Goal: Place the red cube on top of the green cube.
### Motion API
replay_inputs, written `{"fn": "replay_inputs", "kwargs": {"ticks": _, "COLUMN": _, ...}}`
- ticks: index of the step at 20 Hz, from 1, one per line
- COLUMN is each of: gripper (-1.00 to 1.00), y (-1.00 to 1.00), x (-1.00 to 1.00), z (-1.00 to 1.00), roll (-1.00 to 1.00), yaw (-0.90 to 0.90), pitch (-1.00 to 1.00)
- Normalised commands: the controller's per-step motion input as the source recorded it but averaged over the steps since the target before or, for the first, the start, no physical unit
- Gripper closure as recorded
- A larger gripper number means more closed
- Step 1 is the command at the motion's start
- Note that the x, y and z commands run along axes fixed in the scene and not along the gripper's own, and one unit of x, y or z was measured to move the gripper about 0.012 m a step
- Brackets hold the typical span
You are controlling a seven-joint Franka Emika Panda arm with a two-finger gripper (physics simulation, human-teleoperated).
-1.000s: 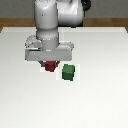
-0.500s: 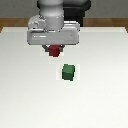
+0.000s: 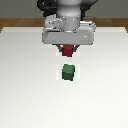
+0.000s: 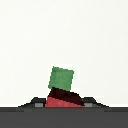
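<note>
Above green cube [image 3: 68, 72], gripper [image 3: 67, 50] clasping red cube [image 3: 67, 50]

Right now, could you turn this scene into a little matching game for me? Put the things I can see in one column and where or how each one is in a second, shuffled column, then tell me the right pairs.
Column one:
1. red cube
2. green cube
3. end effector
4. table

Column two:
A. resting alone on the white surface, nothing on top of it
B. white and flat, under everything
C. held up off the surface between two fingers
D. shut around a small block, above the surface

Right pairs: 1-C, 2-A, 3-D, 4-B
</note>
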Motion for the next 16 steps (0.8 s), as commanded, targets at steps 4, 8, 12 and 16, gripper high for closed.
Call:
{"fn": "replay_inputs", "kwargs": {"ticks": 4, "gripper": 1.0, "y": 0.0, "x": 0.25, "z": 0.0, "roll": 0.0, "yaw": 0.0, "pitch": 0.0}}
{"fn": "replay_inputs", "kwargs": {"ticks": 8, "gripper": 1.0, "y": 0.0, "x": 0.25, "z": 0.0, "roll": 0.0, "yaw": 0.0, "pitch": 0.0}}
{"fn": "replay_inputs", "kwargs": {"ticks": 12, "gripper": 1.0, "y": 0.0, "x": 0.0, "z": -0.75, "roll": 0.0, "yaw": 0.0, "pitch": 0.0}}
{"fn": "replay_inputs", "kwargs": {"ticks": 16, "gripper": -1.0, "y": 0.0, "x": 0.0, "z": -0.25, "roll": 0.0, "yaw": 0.0, "pitch": 0.0}}
